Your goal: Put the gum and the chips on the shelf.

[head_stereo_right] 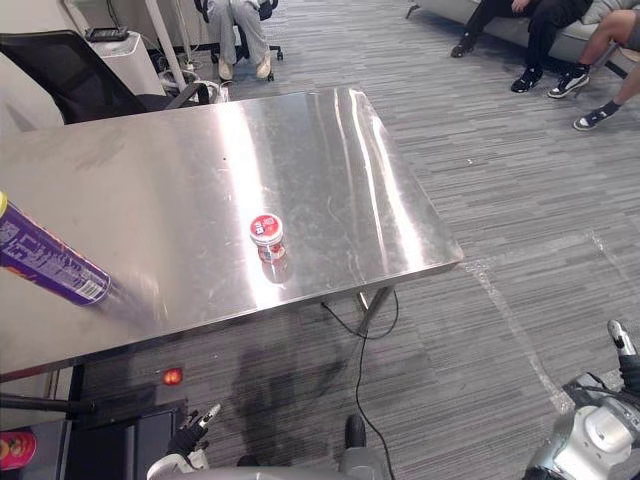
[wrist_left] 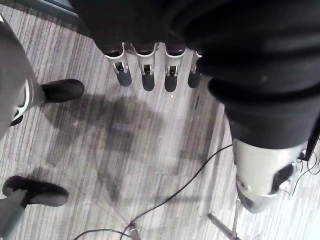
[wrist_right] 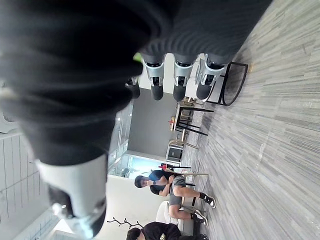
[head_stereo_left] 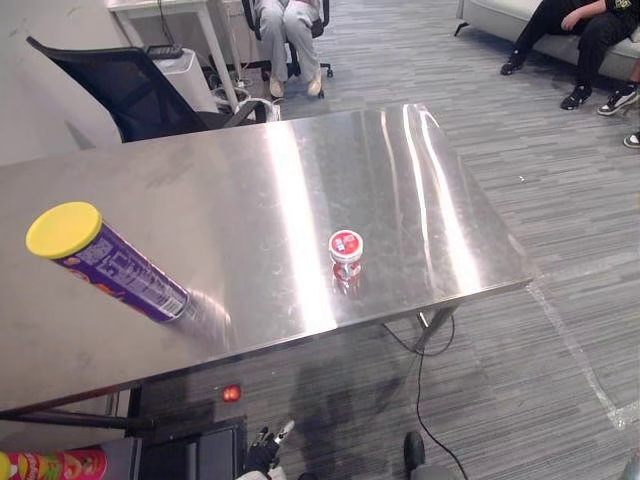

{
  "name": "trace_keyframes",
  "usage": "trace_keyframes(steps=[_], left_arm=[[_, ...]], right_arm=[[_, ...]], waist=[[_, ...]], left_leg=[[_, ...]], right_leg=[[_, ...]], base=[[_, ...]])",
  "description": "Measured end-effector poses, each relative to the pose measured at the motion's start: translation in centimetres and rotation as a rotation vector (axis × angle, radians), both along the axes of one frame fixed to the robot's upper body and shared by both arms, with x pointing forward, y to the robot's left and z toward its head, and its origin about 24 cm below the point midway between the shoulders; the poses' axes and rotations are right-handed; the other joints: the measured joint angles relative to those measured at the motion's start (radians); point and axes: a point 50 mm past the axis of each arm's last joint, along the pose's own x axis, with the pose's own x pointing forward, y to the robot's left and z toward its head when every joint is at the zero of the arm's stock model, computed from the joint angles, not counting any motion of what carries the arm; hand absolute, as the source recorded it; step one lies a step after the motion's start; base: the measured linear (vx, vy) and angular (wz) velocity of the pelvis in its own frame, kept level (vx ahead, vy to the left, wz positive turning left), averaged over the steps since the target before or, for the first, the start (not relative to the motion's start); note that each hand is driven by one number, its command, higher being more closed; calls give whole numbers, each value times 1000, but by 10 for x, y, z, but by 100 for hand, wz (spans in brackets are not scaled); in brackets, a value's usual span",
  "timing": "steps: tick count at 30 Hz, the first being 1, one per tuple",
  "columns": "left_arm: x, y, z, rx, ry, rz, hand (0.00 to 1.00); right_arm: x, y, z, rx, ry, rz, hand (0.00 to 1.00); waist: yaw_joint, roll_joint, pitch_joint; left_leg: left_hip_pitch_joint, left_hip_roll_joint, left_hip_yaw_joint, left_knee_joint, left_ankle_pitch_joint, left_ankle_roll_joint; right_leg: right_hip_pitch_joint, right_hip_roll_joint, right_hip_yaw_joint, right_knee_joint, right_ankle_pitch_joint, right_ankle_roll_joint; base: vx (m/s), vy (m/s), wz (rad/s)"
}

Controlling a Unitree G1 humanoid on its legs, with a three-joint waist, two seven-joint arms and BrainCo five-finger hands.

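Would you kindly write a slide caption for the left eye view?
Yellow-lidded chips can and red-lidded gum tub sit apart on a steel table.

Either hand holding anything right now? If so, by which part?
Nothing is held. The left hand and right hand are both open and empty. The chips can and gum tub sit on the table.

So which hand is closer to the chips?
Left. The left hand hangs low below the near edge of the table, right of the chips. The right hand is much farther right, past the table, over the floor.
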Motion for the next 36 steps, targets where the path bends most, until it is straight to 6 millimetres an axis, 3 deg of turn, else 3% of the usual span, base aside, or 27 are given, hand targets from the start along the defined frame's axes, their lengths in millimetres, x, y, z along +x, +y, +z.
trace_keyframes(steps=[4, 9, 12, 20, 25, 31, 36], left_arm=[[-1, -9, -1, -6, 3, -40, 0], [4, -19, 0, -2, -3, -142, 0], [5, -18, 1, 7, -6, -158, 0], [6, -11, 2, 36, -5, -216, 0], [6, -13, 1, 36, -2, -244, 0], [11, -11, 3, 55, -7, -280, 0], [10, -4, 3, 72, -1, -280, 0]], right_arm=[[2, 11, 23, -125, -7, 60, 0], [33, 57, 66, -357, -50, 409, 0], [42, 75, 75, -419, -55, 561, 0], [65, 114, 78, -433, -93, 909, 0], [81, 141, 72, -402, -108, 1069, 0], [103, 169, 57, -324, -102, 1212, 0], [114, 178, 46, -280, -66, 1263, 0]], waist=[[-1, 20, -12], [-1, 24, -15], [0, 22, -14], [2, -2, -17], [4, -1, -17], [45, 2, -14], [56, 5, -8]], left_leg=[[-1, 0, -3, 0, 1, -1], [-9, -2, -11, 0, 4, 1], [-21, -7, -27, 0, 9, 6], [-21, -8, -57, 1, 10, 8], [-42, -15, -96, 0, 20, 19], [-52, -24, -146, 0, 36, 25], [-59, -33, -176, -1, 42, 31]], right_leg=[[-1, 0, 0, 0, 0, 1], [-7, -1, -4, 0, 2, 3], [-12, -3, -17, 0, 4, 5], [6, -10, -47, 0, 4, 5], [8, -20, -85, -1, 4, 6], [29, -29, -136, -7, 4, 6], [43, -36, -166, -18, 3, 6]], base=[[-63, -51, -1], [-59, -51, 3], [-31, -41, 13], [-25, -31, 11], [-44, -31, 23], [-53, -32, 22], [-52, -16, 20]])
